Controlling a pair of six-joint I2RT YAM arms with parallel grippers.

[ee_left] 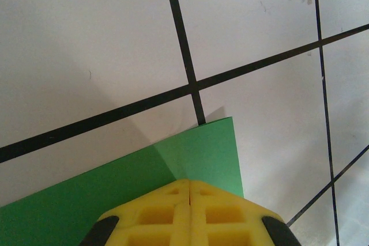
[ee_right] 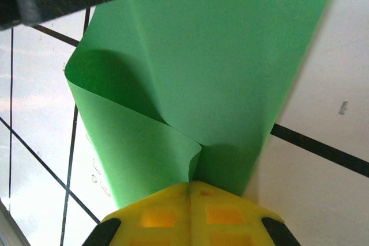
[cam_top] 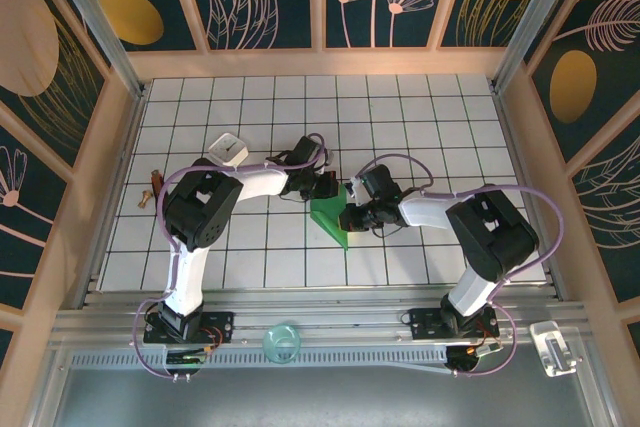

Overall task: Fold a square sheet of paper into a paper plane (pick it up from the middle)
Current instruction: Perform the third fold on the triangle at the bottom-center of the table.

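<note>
On the metal rail (cam_top: 350,332) at the near edge, a clear round cup (cam_top: 282,342) stands well behind the left end effector (cam_top: 327,187) and a little to its left, between the two arm bases. A clear plastic piece (cam_top: 553,347) lies on the same rail, well behind and to the right of the right end effector (cam_top: 352,217).

Further in, over the tiled counter (cam_top: 420,107), the two end effectors meet, the right one just behind and to the right of the left. Between them is the green paper (cam_top: 330,219), raised off the tiles and showing as a triangle whose tip points back toward the rail.

In the right wrist view, the right end effector (ee_right: 190,184) is closed, its yellow fingers (ee_right: 155,217) pinching the near end of the paper (ee_right: 219,73). The sheet runs ahead from them, its left side curled over in a loose roll, up to the left arm's dark body.

In the left wrist view, the left end effector (ee_left: 189,181) is also closed, gripping the paper (ee_left: 115,194). A crease runs out from its tips, and a corner of the sheet lies just ahead and to the right.

Beyond, a white square box (cam_top: 228,150) sits left of and slightly past the left end effector. A small brown object (cam_top: 150,190) lies well to its left, at the counter's edge.
</note>
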